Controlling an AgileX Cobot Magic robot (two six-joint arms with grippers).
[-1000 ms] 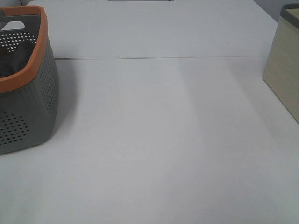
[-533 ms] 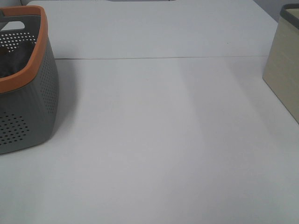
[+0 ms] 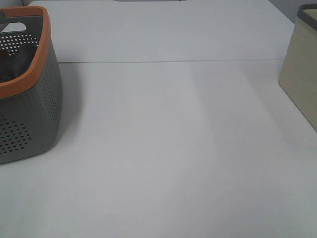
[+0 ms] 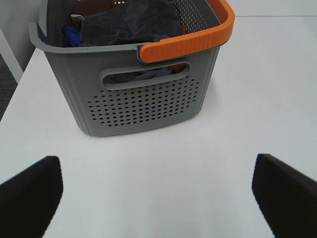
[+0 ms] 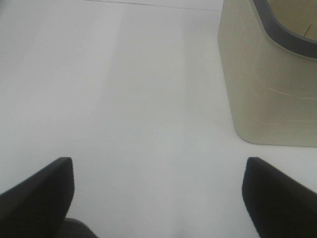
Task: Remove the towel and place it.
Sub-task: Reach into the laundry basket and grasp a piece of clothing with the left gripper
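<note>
I find the towel [image 4: 131,22], a dark charcoal-purple plush cloth, lying crumpled on top of the contents of a grey perforated plastic basket with an orange rim [image 3: 34,114], which stands on the white tabletop [image 3: 173,148] at its left edge, toward the far side. A bright blue cloth [image 4: 71,35] shows beside the towel against the basket wall, partly covered by it. The towel's tag is not discernible. The left jaws stand spread wide with nothing between them, above bare tabletop just short of the basket's handle-slot side and clear of it. The right jaws are likewise spread wide and hold nothing, above bare tabletop near a beige, straight-walled bin with a dark grey rim [image 5: 267,99] at the right edge; they do not touch it. Neither arm appears in the high view.
</note>
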